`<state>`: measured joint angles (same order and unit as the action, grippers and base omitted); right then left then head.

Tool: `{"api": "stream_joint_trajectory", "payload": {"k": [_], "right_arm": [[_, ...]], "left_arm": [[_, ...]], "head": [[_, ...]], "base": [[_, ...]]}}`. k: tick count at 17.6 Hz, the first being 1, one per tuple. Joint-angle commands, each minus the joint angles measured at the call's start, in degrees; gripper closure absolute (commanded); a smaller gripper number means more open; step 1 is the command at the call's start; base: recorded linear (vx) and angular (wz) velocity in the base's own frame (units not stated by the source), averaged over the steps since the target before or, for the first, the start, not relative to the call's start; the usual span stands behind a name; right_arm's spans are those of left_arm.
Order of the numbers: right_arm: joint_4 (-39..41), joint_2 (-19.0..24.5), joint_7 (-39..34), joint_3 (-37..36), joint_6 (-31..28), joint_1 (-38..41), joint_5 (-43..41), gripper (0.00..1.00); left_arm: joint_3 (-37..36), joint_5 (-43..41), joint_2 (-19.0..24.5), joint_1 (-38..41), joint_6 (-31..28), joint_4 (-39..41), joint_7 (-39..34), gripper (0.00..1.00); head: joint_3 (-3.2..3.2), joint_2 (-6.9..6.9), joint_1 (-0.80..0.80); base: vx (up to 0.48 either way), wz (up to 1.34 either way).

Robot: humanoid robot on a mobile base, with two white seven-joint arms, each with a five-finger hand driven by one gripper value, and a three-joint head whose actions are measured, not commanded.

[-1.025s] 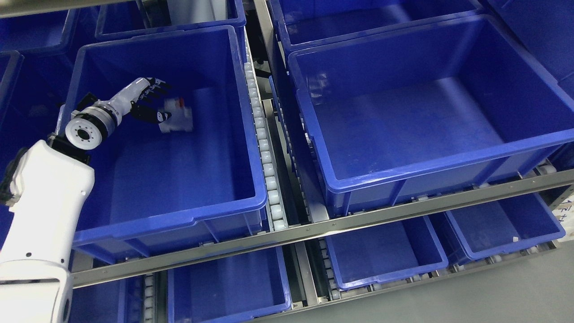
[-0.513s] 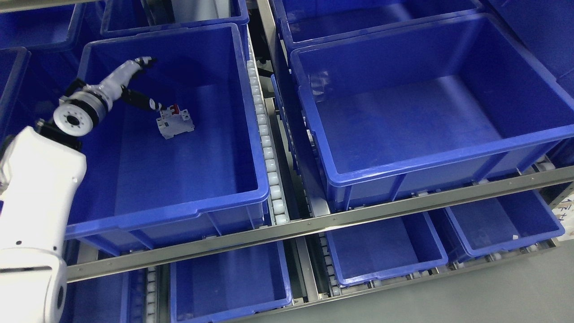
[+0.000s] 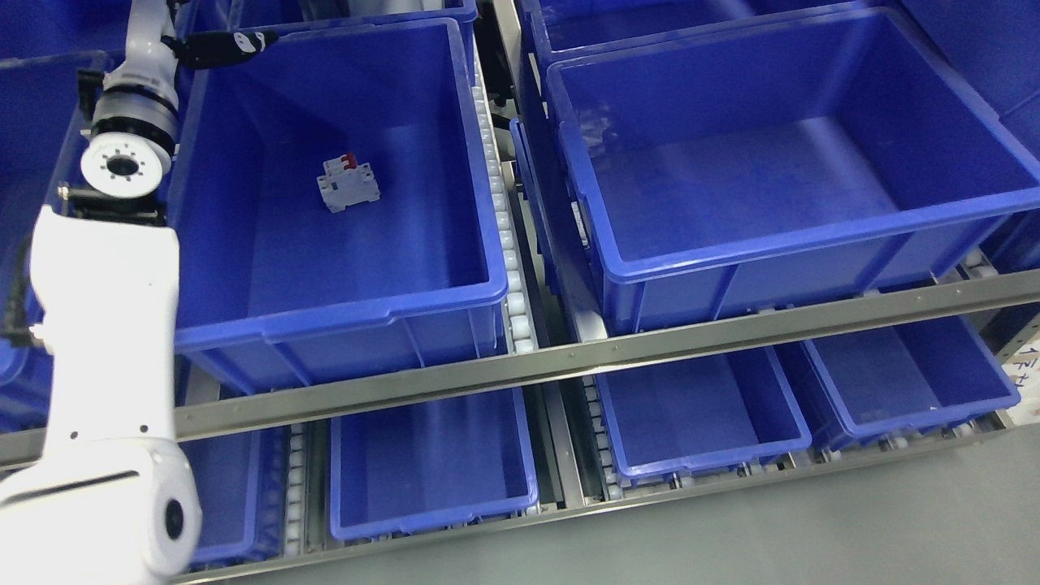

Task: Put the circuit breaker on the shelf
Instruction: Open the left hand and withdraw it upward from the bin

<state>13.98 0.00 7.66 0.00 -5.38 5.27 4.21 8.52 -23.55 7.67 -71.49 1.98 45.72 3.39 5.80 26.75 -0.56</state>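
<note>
The circuit breaker [image 3: 348, 184], white-grey with a red switch, lies alone on the floor of the large blue bin [image 3: 341, 302] on the left of the shelf's upper level. My left hand [image 3: 231, 41] has risen to the bin's far left corner, well clear of the breaker. One black finger stretches out over the rim and holds nothing; the rest of the hand is cut off by the picture's top edge. My white left forearm [image 3: 106, 325] runs up the left side outside the bin. No right arm shows.
A second large blue bin [image 3: 780, 236] stands to the right, across a strip of white rollers [image 3: 508, 268]. A steel shelf rail [image 3: 569, 357] runs along the front. Smaller blue bins [image 3: 431, 504] sit on the lower level, above grey floor.
My left hand let go of the breaker, which now lies in the bin, and lifted up and back to the far left corner. The camera view has shifted too.
</note>
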Motion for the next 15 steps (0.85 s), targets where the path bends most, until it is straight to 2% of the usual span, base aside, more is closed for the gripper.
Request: {"api": "stream_joint_trajectory", "payload": {"k": [1,3,6,15], "right_arm": [[0.00,-1.00,0.16,1.14,0.81,0.01,0.01,0.00],[0.00,-1.00,0.07,1.14,0.81,0.01,0.01,0.00],[0.00,-1.00,0.07,1.14,0.81,0.01,0.01,0.00],[0.00,-1.00,0.16,1.14,0.90,0.01,0.01,0.00]], "left_arm": [[4.69,8.25,-6.67,16.26,-7.50,40.18,-2.16,0.01],[2.12,8.34,-6.67,23.47,-8.05,47.06,-2.07,0.00],[1.94,8.34,-6.67,28.59,-7.96,50.07,-1.81,0.00],[2.90,8.34,-6.67,30.62,-8.31,51.48,-1.72,0.00]], "head": [[0.00,0.00,0.00],[0.00,0.00,0.00],[0.00,0.00,0.00],[0.00,0.00,0.00]], "base": [[-0.195,0.08],[-0.173,0.03],[-0.180,-0.13],[-0.112,-0.18]]}}
